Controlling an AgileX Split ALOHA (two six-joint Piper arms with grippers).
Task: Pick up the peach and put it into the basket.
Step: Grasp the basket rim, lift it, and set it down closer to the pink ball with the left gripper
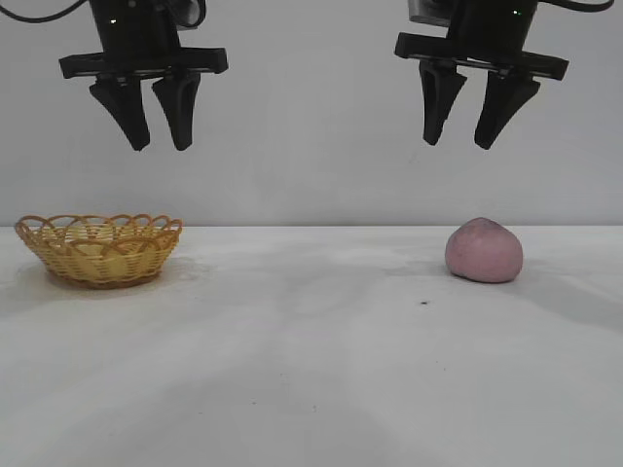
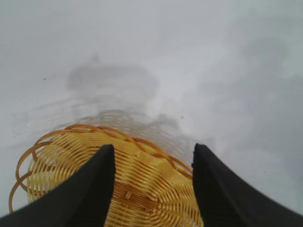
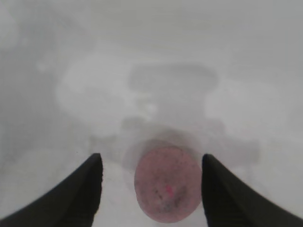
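Peach [image 1: 484,250] is your landmark: it sits alone on the white table [image 1: 311,370], upright on its broad base with the slightly pointed top up, so it is free to be taken from above. Your right gripper [image 1: 466,107] hangs high over the peach, a touch to the basket's side of it, well clear and touching nothing. That placement reads as a staging pose for a straight descent; in the right wrist view the peach [image 3: 167,184] lies between the two dark fingers [image 3: 78,196], which suggests you are already lined up. Its jaws stand parted, with a gap that looks narrower than the fruit, and they hold nothing.

Far from the peach, across the table, the basket [image 1: 101,248] rests flat with its looped rim up, ready to receive. Your left gripper [image 1: 155,112] hovers above the basket [image 2: 137,184], well apart from the peach. Its jaws are parted more narrowly than the right pair and hold nothing. I judge this arm idle, since the peach lies on the right arm's side.
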